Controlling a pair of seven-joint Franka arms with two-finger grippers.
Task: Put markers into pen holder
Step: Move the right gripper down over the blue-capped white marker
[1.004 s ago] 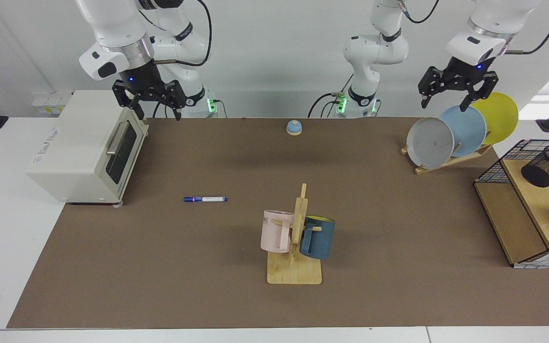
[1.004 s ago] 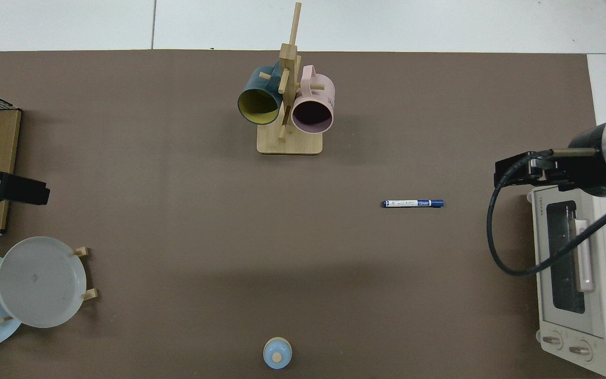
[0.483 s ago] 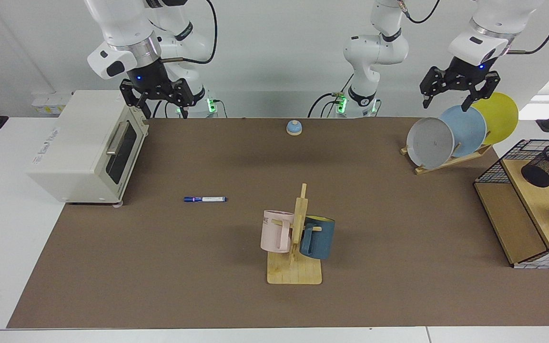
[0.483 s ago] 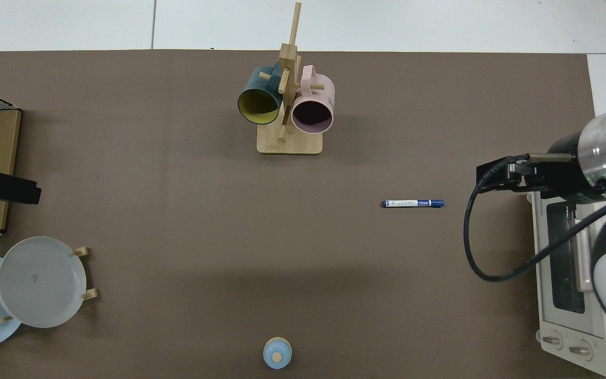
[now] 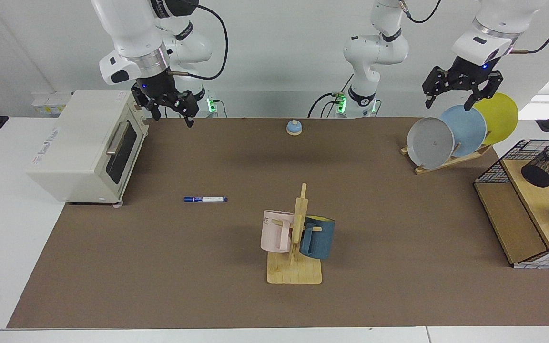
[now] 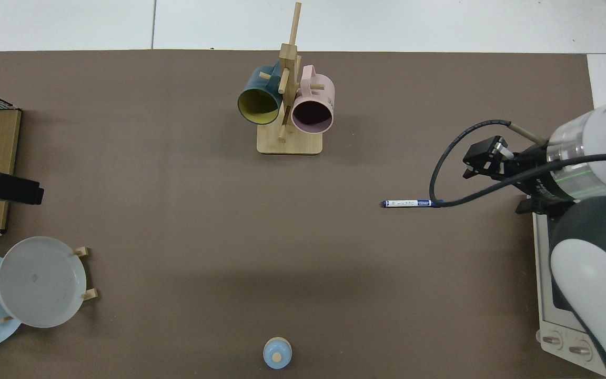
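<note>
Marker (image 5: 205, 199) one; mugs (image 5: 277, 231) two; plates (image 5: 430, 143) three.

Legible text is scarce. The pink mug (image 5: 276, 230) on the wooden rack carries dark capitals ending in "ME" near its rim; the letters before them are hidden. The toaster oven (image 5: 84, 145) bears a line of grey lettering on its top, too small to read. The marker (image 5: 205, 199) has a white label with fine print and a blue band, likewise unreadable in the facing view and in the top view (image 6: 411, 203). No numbers or signs can be made out elsewhere.
</note>
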